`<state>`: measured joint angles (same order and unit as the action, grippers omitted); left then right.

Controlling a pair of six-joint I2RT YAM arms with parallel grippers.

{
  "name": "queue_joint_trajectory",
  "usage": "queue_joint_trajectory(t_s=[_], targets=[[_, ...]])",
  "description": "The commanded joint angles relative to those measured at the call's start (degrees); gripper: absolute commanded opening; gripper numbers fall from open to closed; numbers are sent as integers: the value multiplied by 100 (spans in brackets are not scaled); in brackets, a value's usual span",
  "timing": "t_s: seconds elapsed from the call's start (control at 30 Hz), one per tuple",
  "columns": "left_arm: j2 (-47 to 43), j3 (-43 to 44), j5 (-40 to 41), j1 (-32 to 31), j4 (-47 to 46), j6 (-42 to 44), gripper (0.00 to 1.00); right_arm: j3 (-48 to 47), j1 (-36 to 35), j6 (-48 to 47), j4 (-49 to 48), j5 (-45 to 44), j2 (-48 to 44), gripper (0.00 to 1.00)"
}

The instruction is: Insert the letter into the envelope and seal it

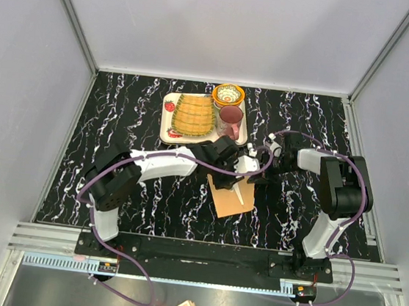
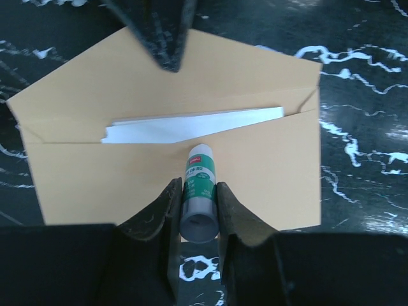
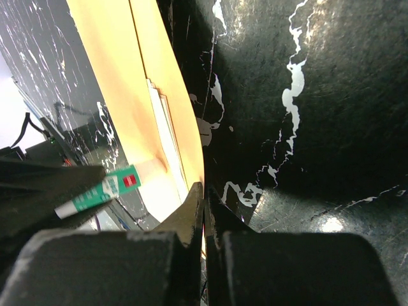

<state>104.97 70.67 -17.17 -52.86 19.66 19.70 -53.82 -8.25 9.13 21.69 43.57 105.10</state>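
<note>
Black marble with white veins makes up the table (image 1: 120,114). On it, at 12 o'clock from the middle, a white tray (image 1: 168,119) carries a yellow striped stack (image 1: 192,115), a yellow bowl (image 1: 228,94) and a pink cup (image 1: 230,119).

The envelope (image 2: 159,172) lies flat near the table's centre, at 6 o'clock from the tray. In the left wrist view its flap is open and points to 12 o'clock. The letter (image 2: 191,127) is tucked inside, with only a pale strip showing along the mouth.

The right gripper (image 3: 204,197) has its fingers pressed together, pinching the envelope's edge, with its tips at the flap near the point.

The left gripper (image 2: 198,191) is closed partway, clamped on a green-labelled glue stick (image 2: 199,185) whose white end points to 12 o'clock, just below the letter's edge.
</note>
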Motion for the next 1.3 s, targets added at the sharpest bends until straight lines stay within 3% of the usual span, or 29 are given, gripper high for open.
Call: queue_joint_trajectory(t_s=[0.0, 0.17, 0.5, 0.97, 1.27], targets=[[383, -2, 179, 434, 565, 68, 0, -155, -10, 28, -78, -59, 46, 0], [525, 175, 188, 523, 618, 174, 0, -164, -10, 28, -69, -42, 90, 0], [-11, -344, -85, -31, 636, -72, 0, -172, -1, 37, -69, -51, 90, 0], [534, 219, 82, 558, 697, 104, 0, -190, -10, 45, -60, -33, 125, 0], [-11, -387, -111, -57, 706, -124, 0, -172, -1, 37, -69, -42, 98, 0]])
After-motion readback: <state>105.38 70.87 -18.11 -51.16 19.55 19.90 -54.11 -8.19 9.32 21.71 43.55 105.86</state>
